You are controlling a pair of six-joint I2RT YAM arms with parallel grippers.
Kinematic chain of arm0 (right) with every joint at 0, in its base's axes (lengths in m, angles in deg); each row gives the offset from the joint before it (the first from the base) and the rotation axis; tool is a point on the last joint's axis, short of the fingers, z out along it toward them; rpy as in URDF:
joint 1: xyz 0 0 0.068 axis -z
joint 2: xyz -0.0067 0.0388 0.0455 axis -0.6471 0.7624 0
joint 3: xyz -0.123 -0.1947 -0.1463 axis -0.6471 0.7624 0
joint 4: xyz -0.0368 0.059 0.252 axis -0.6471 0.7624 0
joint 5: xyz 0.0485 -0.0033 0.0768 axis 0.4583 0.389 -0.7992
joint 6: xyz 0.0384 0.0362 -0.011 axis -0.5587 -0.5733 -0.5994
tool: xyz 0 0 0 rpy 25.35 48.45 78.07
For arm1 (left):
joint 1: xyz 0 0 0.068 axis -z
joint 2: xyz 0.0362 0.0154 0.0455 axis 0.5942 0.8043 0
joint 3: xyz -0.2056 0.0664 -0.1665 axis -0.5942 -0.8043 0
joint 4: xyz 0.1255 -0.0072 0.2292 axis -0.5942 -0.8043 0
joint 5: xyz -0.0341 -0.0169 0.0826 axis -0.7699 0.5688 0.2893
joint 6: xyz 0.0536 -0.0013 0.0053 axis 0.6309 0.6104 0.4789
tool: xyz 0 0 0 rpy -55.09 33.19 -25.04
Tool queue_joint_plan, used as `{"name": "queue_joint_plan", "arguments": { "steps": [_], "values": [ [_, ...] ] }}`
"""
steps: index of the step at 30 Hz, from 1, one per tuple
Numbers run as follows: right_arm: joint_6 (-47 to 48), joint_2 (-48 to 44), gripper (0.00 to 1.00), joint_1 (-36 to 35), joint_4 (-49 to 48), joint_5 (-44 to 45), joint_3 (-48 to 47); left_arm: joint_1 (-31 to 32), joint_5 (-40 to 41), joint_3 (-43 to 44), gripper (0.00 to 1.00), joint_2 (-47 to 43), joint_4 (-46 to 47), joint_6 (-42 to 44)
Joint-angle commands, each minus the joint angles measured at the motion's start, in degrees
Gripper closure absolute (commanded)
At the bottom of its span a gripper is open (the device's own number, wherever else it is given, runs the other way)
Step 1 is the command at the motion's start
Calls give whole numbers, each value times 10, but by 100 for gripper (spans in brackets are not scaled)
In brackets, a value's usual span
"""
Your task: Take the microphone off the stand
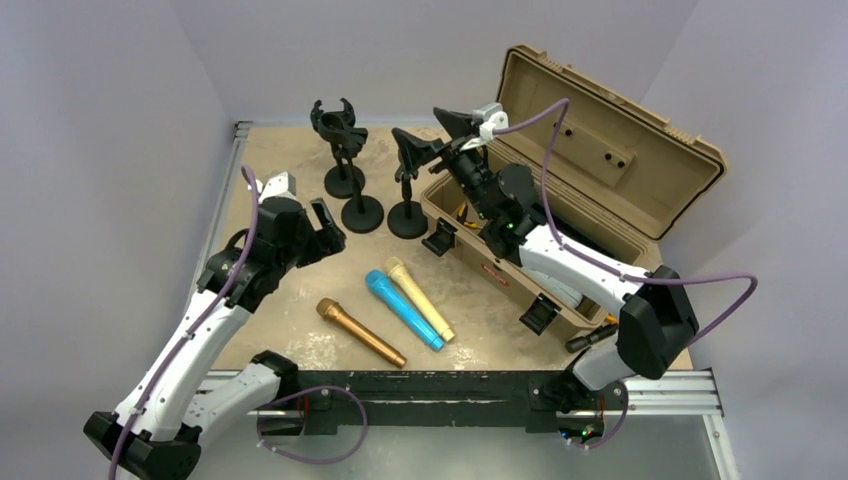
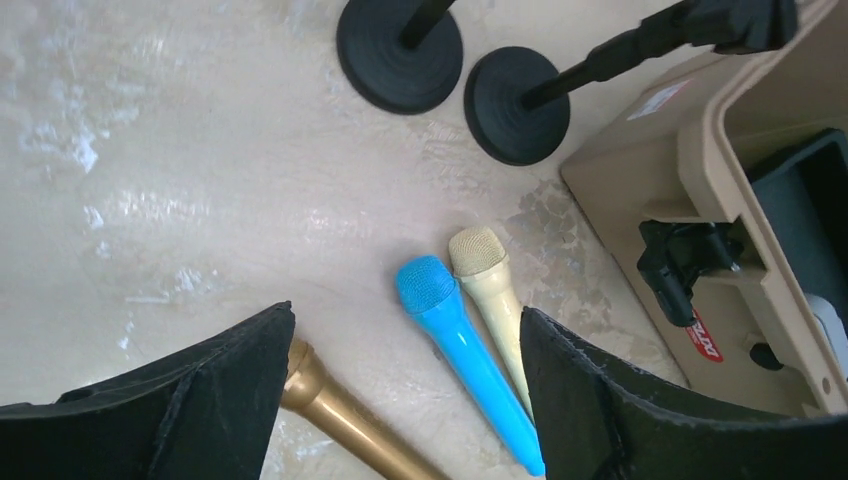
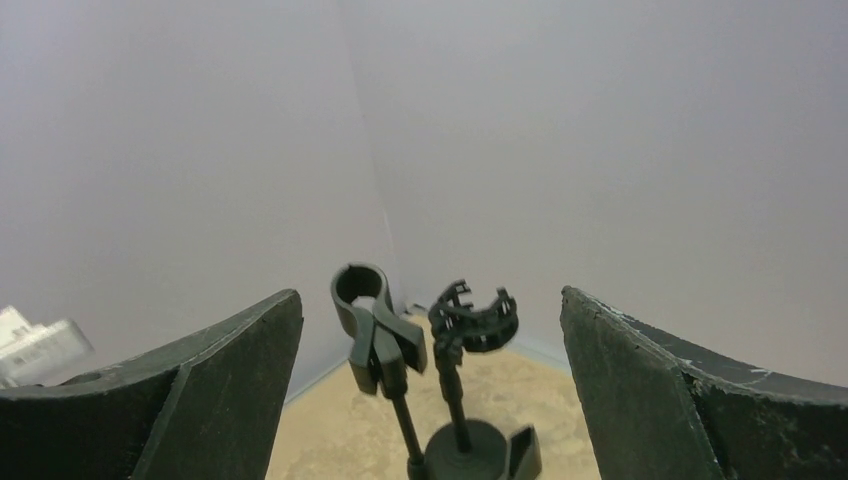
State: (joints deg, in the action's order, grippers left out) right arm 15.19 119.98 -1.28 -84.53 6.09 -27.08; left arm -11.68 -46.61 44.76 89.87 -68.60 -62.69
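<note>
1. Task object: no microphone is seen in any clip of the three stands (image 1: 362, 213). The gold microphone (image 1: 362, 335), blue microphone (image 1: 405, 312) and cream microphone (image 1: 422, 300) lie on the worktop (image 1: 290, 165), at 6 o'clock of the stands. The removal is therefore judged complete.
2. The jaws of the right gripper (image 3: 430, 300) are spread wide and empty. They are raised well above the clips, just at 3 o'clock of the stands, near the 9 o'clock end of the open case (image 1: 600, 160).
3. The jaws of the left gripper (image 2: 405, 310) are also spread and empty, and are held above the head end of the gold microphone without contact.
4. Step in hand, as judged: withdrawal. The right gripper is best lifted first and then drawn toward 5 o'clock, so that neither a clip nor the case lid is struck. The stands look unlikely to topple if brushed.
5. The left gripper is best raised straight up, so that the round microphones, which may roll, are not nudged.
</note>
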Motion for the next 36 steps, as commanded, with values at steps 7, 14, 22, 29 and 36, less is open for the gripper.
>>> {"name": "queue_joint_plan", "arguments": {
  "steps": [7,14,22,29,36],
  "values": [
    [9,-90,1,0,-109,36,108,-32,-136,132,11,29,72,145],
    [20,-157,1,1,-172,40,178,-186,-437,126,10,85,192,-1],
    [22,-203,1,8,-218,30,233,-266,-575,31,9,141,453,-234],
    [19,-201,2,9,-221,16,235,-266,-507,41,10,180,484,-247],
    [23,-207,2,10,-223,18,240,-266,-440,88,14,239,433,-228]
  ]
}}
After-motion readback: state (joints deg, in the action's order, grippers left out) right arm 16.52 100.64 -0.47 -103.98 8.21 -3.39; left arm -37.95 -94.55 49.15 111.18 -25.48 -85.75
